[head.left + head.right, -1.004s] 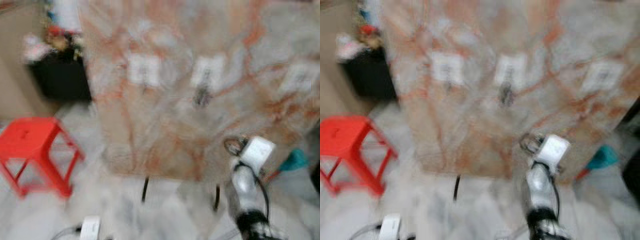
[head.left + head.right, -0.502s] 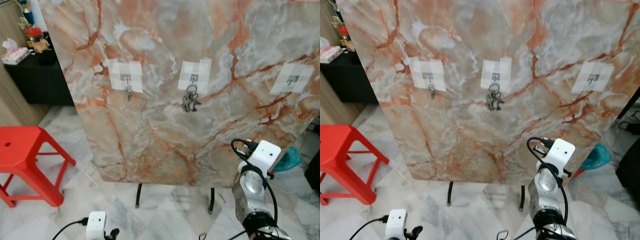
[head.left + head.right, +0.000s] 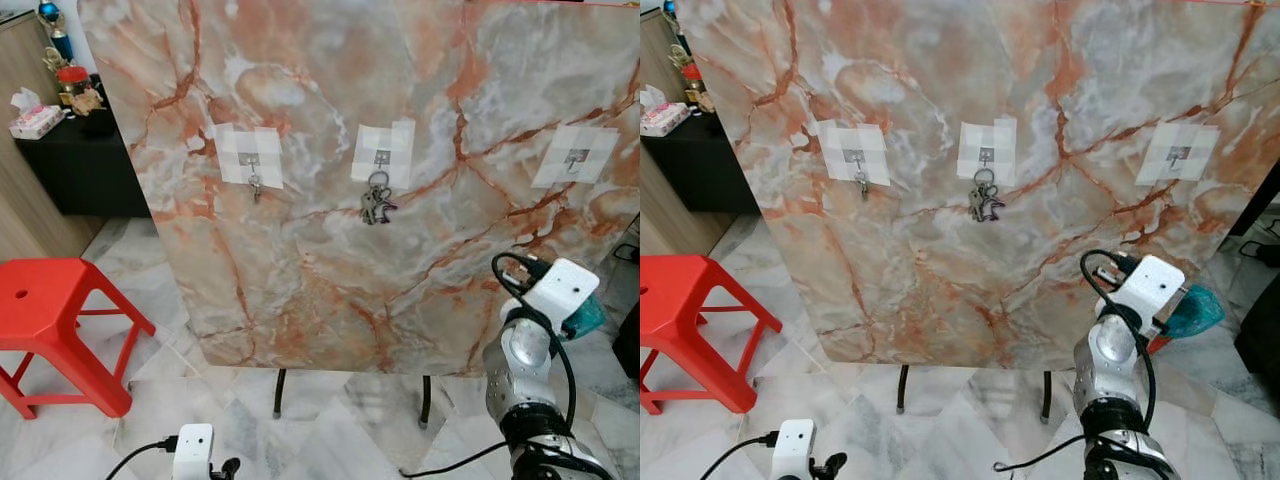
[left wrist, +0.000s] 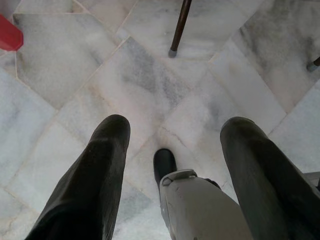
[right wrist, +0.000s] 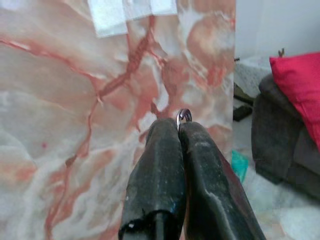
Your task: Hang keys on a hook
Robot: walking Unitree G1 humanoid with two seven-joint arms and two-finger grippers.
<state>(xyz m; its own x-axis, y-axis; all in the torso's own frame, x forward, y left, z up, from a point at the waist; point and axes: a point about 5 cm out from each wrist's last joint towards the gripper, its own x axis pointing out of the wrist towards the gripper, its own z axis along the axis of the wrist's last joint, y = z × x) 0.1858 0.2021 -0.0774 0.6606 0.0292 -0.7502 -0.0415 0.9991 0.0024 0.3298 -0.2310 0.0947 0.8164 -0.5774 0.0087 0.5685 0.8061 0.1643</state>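
Right now the right gripper (image 5: 178, 131) is clenched, its two black fingers (image 5: 160, 170) pressed together, with a small metal key ring (image 5: 184, 116) pinched at the very tips; only the top arc of the ring pokes out above them, and what hangs from it cannot be made out. Seen from the head, the right arm (image 3: 1110, 365) is raised in front of the lower right part of the marble board (image 3: 940, 250), close to it, below and between the middle hook and the right one.

Three taped hooks sit in a row across the board. The right hook (image 3: 1178, 155) is bare. The middle hook (image 3: 985, 155) carries a bunch of keys (image 3: 985, 203) that dangles just under it (well above and to the left of the clenched gripper). The left hook (image 3: 855, 158) holds a single small key (image 3: 862, 184).

The left gripper (image 4: 175, 150) hangs low over the marble floor (image 4: 150, 85), its fingers spread apart and empty. A red stool (image 3: 50, 320) stands on the floor to the board's left.
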